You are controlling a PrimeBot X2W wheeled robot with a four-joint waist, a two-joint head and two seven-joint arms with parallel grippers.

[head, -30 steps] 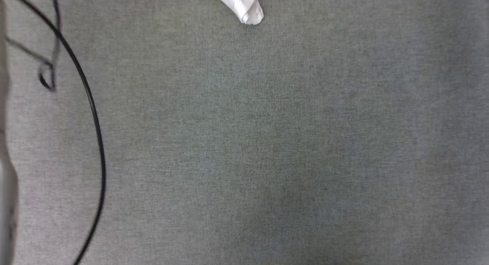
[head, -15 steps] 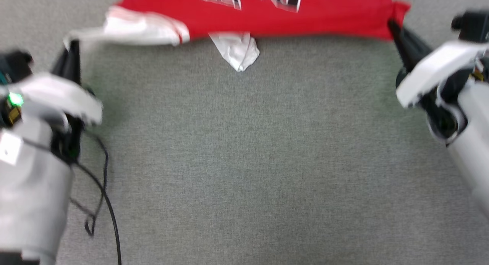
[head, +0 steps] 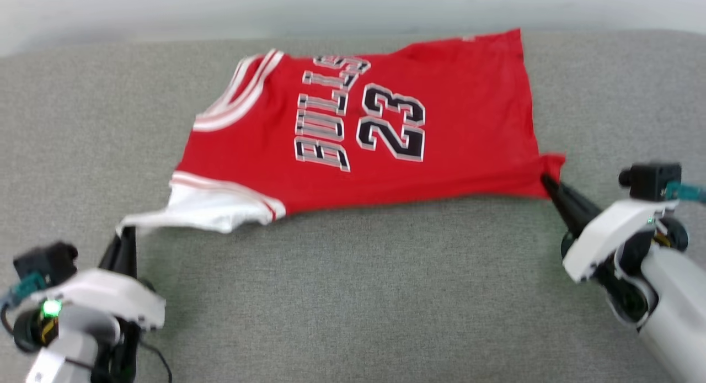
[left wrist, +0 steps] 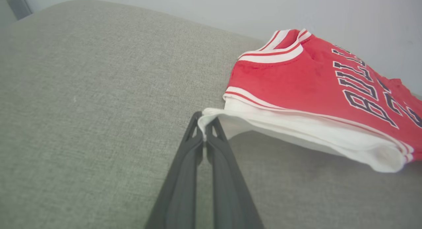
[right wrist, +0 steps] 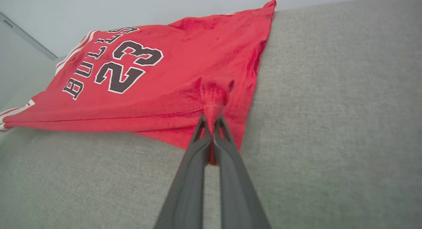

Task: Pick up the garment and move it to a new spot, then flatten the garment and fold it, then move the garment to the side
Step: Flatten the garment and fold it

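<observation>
1. Blurring in head view: the garment [head: 364, 134], spread on grey cushion [head: 353, 306]
2. Left gripper [head: 127, 232] clamped on white sleeve [left wrist: 296, 130], right gripper [head: 547, 180] on red hem [right wrist: 214, 97]
3. Camera's lifted; whole garment now shows

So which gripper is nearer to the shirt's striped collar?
Left. The left gripper pinches the white sleeve on the collar side of the shirt. The right gripper pinches the red hem corner at the opposite end, far from the collar.
</observation>
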